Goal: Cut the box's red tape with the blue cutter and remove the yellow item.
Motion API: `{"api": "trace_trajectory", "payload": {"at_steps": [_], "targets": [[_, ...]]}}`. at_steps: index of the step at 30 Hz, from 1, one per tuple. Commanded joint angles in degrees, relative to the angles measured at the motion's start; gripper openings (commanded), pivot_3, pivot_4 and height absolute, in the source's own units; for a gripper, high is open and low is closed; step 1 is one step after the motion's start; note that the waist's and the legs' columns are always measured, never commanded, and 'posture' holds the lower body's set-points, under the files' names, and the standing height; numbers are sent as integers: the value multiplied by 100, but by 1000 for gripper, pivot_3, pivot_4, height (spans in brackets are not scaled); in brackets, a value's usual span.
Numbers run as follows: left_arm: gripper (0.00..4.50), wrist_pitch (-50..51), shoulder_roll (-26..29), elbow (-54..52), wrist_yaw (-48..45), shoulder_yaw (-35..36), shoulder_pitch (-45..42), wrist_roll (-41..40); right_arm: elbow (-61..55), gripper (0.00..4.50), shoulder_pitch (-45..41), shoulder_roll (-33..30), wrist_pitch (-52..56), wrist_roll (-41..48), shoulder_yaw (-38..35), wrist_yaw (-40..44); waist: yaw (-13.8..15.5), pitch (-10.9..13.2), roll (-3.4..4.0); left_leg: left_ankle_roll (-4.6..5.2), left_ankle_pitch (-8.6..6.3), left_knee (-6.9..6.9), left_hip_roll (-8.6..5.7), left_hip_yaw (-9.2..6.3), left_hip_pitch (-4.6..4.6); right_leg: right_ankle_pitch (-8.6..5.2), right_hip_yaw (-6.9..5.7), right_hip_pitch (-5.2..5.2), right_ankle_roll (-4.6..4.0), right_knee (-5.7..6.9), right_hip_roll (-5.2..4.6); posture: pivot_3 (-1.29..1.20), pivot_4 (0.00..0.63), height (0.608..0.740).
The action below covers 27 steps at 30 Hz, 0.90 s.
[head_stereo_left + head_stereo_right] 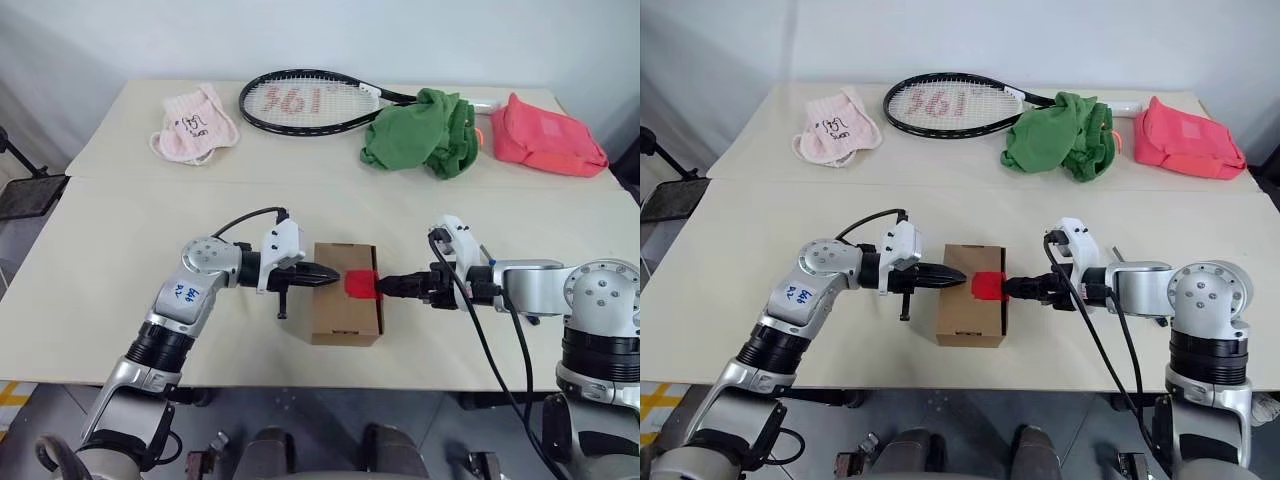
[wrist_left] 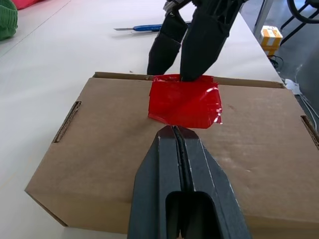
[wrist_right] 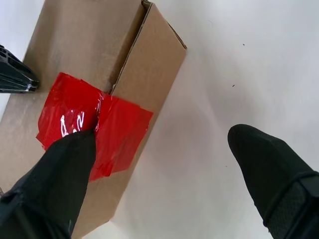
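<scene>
Here we see the box (image 1: 345,306) sitting on the worktop (image 1: 120,250), red tape (image 1: 361,285) over its right top edge. Left gripper (image 1: 327,274), fingers pressed together, empty, tip resting on the box top just beside the tape. Right gripper (image 3: 159,174) spread wide, one finger (image 3: 65,174) on the tape, the other off the box above the worktop. Blue cutter (image 2: 144,28) lies beyond the box, near the right arm.
</scene>
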Motion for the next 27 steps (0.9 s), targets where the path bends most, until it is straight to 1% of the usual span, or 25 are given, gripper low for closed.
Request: {"api": "trace_trajectory", "payload": {"at_steps": [1,7,11,20,22,24,27], "targets": [[0,63,44,76,-15,-177,171,175,-226,4481,85,-337,80,-224,233,-3,11,0,0,0,0,1,0,-1,1,0,0,1,0,0,0,0,150,740],[0,1,-3,117,7,-223,207,194,-268,4481,99,-480,80,-463,283,76,26,-6,-1,1,0,1,-1,-2,2,0,-1,6,0,-2,-1,0,150,740],[0,-64,-26,176,-3,-230,208,196,-298,4481,170,-694,55,-815,304,250,42,-9,-2,1,-1,2,-1,-3,3,0,-2,10,0,-5,-1,0,150,740],[0,-155,-66,256,-22,-235,138,200,-420,4481,261,-759,4,-1333,298,691,14,-13,0,3,-2,3,0,0,4,1,0,11,1,-10,0,0,150,740],[0,-178,-73,268,-30,-233,124,196,-421,4481,220,-690,-77,-1342,148,850,13,-13,0,3,-2,3,-1,0,3,1,0,11,1,-11,0,0,150,740],[0,-212,-79,263,-46,-221,100,182,-291,4481,82,-630,-2,-1217,-233,1018,13,-13,0,3,-2,4,-1,0,3,1,0,10,1,-12,-1,0,150,740],[0,-254,-76,248,-66,-189,60,148,147,4481,28,-840,66,-817,-688,1350,22,-13,0,4,-2,5,-2,1,1,1,1,10,1,-14,-1,0,150,740]]}}
